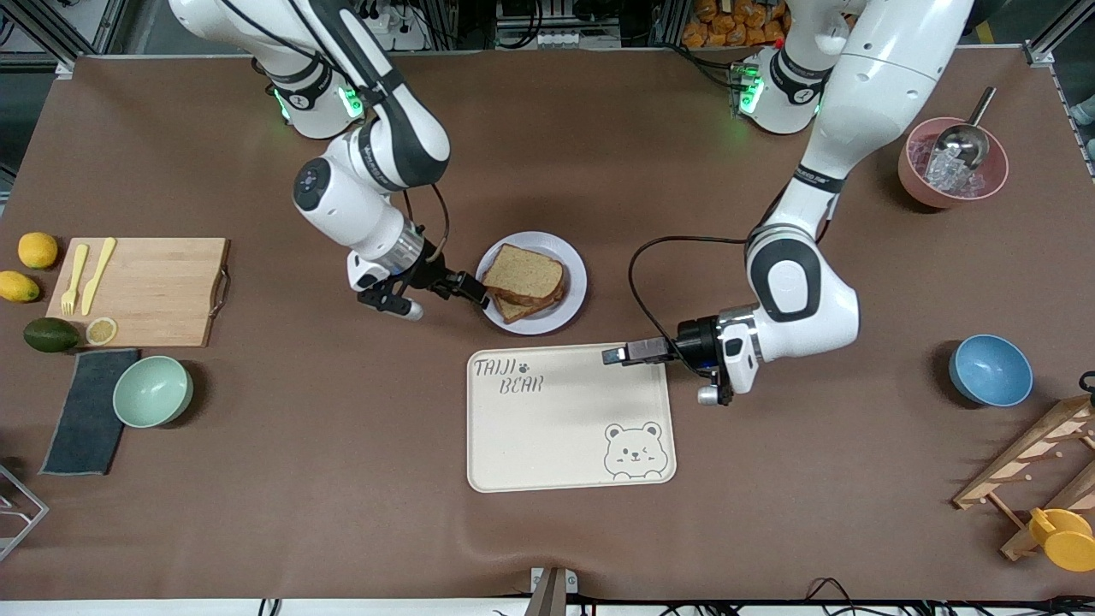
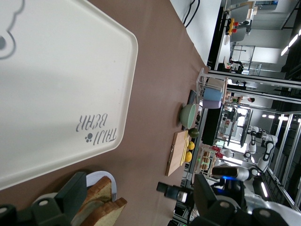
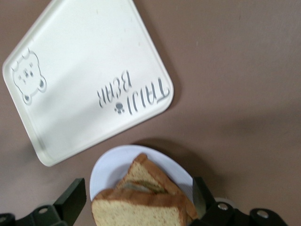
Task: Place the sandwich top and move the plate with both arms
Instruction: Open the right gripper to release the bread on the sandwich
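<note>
Front view: grainy brown sandwich top (image 1: 523,270) stacked on round rimmed plate (image 1: 571,299); right gripper (image 1: 473,289) fingers released beside plate, left gripper (image 1: 614,355) fingers released near plate.

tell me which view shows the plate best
The front view: the whole plate shows, rim all round. The right wrist view shows most of it, the left wrist view only a sliver beside the bread.

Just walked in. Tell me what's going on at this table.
The sandwich top already lies on the stack on the plate. The right gripper is open at the plate's edge, holding nothing. The left gripper waits open over a corner of the bear-printed tray. The plate is not yet gripped.
</note>
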Robot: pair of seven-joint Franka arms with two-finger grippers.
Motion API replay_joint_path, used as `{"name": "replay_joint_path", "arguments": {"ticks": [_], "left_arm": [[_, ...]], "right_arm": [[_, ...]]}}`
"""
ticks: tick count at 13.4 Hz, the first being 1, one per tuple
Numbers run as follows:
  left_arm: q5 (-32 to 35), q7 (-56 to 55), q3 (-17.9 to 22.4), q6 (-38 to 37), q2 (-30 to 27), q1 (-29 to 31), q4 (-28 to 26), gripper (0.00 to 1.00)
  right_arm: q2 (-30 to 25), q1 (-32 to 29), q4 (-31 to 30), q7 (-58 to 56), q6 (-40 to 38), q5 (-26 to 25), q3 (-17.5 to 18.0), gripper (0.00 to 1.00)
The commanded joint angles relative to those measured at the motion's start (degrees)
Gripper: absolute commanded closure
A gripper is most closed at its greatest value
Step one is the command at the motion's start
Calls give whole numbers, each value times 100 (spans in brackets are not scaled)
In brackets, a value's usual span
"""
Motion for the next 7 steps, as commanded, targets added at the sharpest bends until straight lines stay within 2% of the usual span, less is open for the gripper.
{"name": "replay_joint_path", "arguments": {"ticks": [1, 3, 6, 7], "left_arm": [[-474, 494, 10, 352, 9, -251, -224, 0], [-712, 968, 10, 352, 27, -252, -461, 0], [-740, 1234, 1, 352, -61, -181, -778, 0], [-740, 1278, 1, 352, -113, -207, -883, 0]], "right_arm": [[-116, -399, 119, -100, -269, -56, 46, 0], [-151, -873, 460, -232, -1022, -319, 37, 0], [-204, -1585, 918, -250, -2025, -1432, 46, 0], [-239, -1848, 989, -328, -2211, -1628, 46, 0]]}}
